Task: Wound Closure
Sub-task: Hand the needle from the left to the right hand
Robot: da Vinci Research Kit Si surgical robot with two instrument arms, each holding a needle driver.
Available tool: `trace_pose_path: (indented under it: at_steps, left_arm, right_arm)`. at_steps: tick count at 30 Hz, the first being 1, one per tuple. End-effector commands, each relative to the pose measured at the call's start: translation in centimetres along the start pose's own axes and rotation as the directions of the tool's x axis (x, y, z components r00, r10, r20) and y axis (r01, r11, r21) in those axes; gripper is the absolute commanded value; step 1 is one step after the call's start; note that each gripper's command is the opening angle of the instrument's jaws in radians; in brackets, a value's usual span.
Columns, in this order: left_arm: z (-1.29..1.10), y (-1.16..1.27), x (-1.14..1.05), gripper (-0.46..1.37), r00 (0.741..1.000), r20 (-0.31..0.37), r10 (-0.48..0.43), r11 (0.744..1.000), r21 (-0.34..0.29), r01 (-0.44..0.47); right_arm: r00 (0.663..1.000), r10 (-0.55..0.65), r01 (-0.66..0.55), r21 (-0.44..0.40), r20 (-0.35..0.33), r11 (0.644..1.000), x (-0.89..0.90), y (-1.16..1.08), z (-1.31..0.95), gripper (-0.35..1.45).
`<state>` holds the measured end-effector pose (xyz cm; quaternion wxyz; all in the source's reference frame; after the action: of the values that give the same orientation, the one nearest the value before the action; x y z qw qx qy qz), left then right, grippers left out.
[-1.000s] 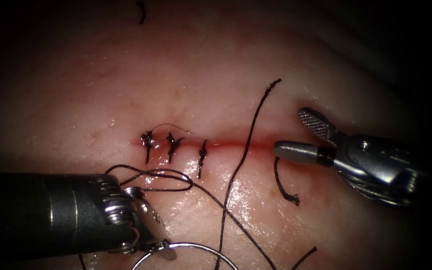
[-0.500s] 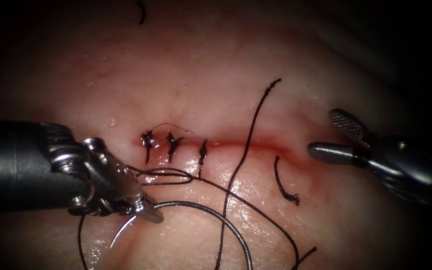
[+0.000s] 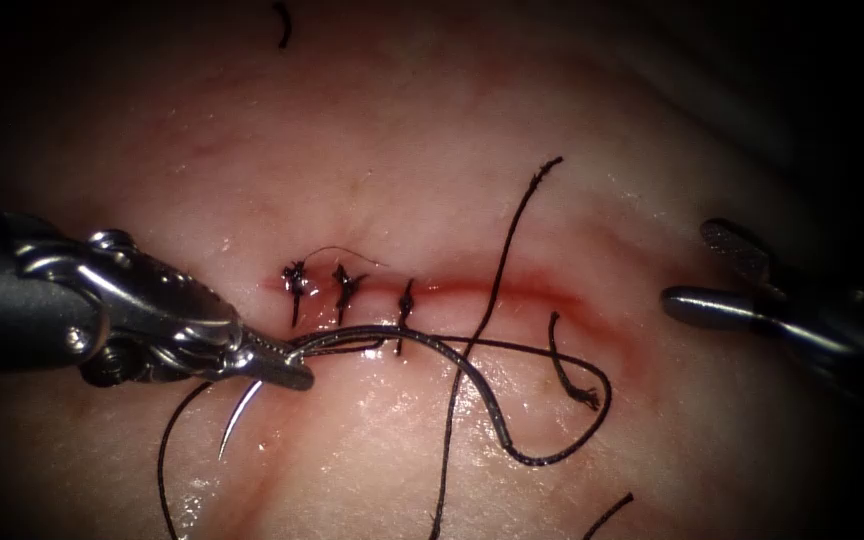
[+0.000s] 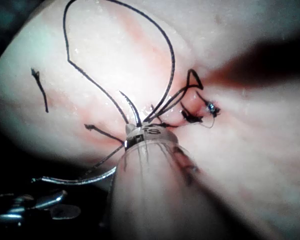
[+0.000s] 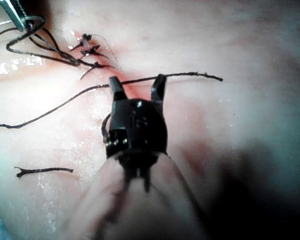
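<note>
Tissue point(image 3: 432, 130): glistening, one cut point(image 3: 492, 290) carrying three stitches point(image 3: 347, 290) | left claw point(image 3: 287, 372) clenched on the needle point(image 3: 422, 350) near its pointed end, needle clear of the tissue, thread point(image 3: 552, 455) trailing | right claw point(image 3: 697, 270) released, empty, right of the cut | three short cut thread pieces point(image 3: 567, 365)
</note>
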<state>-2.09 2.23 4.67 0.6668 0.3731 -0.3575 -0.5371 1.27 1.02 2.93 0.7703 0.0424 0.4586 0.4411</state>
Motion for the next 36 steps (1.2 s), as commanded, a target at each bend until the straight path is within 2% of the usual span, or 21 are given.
trace_pose_path:
  at_steps: [1,5,8,10,13,15,16,18,19,25,30,32,35,36]
  left_arm:
    - [-0.01,0.02,0.00,-0.35,0.999,0.027,-0.029,0.999,0.026,0.029]
    - [-0.02,0.09,-0.04,-0.35,0.990,0.084,-0.111,0.991,0.082,0.104]
    - [0.00,0.11,-0.07,-0.35,0.972,0.134,-0.191,0.975,0.142,0.172]
    - [0.01,0.11,-0.07,-0.35,0.960,0.156,-0.231,0.961,0.188,0.200]
    - [0.04,0.10,-0.09,-0.35,0.935,0.186,-0.301,0.928,0.283,0.243]
    - [0.05,0.10,-0.10,-0.35,0.928,0.183,-0.324,0.915,0.310,0.258]
    - [0.07,0.09,-0.11,-0.35,0.918,0.173,-0.356,0.899,0.332,0.286]
    - [0.10,0.08,-0.12,-0.35,0.910,0.168,-0.378,0.886,0.350,0.304]
    - [0.13,0.06,-0.12,-0.35,0.900,0.160,-0.405,0.871,0.366,0.327]
    - [0.25,-0.02,-0.14,-0.35,0.870,0.145,-0.471,0.820,0.436,0.371]
    - [0.36,-0.07,-0.16,-0.35,0.836,0.121,-0.536,0.747,0.531,0.401]
    - [0.41,-0.10,-0.17,-0.35,0.820,0.101,-0.564,0.708,0.569,0.417]
    - [0.46,-0.13,-0.15,-0.35,0.802,0.084,-0.592,0.669,0.606,0.430]
    - [0.47,-0.14,-0.14,-0.35,0.799,0.081,-0.596,0.664,0.609,0.433]
  right_arm:
    - [1.000,-0.002,0.002,0.003,-0.001,1.000,-0.02,-0.01,0.01,0.75]
    - [1.000,-0.006,0.006,0.005,-0.008,1.000,-0.09,-0.08,-0.01,0.77]
    - [1.000,-0.011,0.011,0.007,-0.019,1.000,-0.17,-0.17,0.00,0.85]
    - [1.000,-0.013,0.014,0.006,-0.023,1.000,-0.21,-0.22,0.01,0.95]
    - [0.999,-0.021,0.021,0.003,-0.028,1.000,-0.25,-0.31,0.05,1.04]
    - [0.999,-0.021,0.021,0.016,-0.033,1.000,-0.25,-0.35,0.07,1.05]
    - [0.999,-0.020,0.021,0.021,-0.035,1.000,-0.24,-0.37,0.08,1.05]
    - [0.999,-0.020,0.021,0.033,-0.038,0.999,-0.23,-0.41,0.09,1.05]
    - [0.999,-0.013,0.015,0.042,-0.040,0.999,-0.22,-0.44,0.09,1.04]
    - [0.998,0.026,-0.019,0.131,-0.056,0.991,-0.16,-0.57,0.16,0.95]
    - [0.993,0.093,-0.078,0.193,-0.067,0.978,-0.09,-0.68,0.24,0.94]
    - [0.985,0.146,-0.122,0.217,-0.095,0.968,-0.02,-0.73,0.27,0.92]
    - [0.970,0.214,-0.180,0.250,-0.115,0.951,0.09,-0.75,0.31,0.93]
    - [0.969,0.217,-0.181,0.255,-0.117,0.950,0.11,-0.75,0.32,0.90]
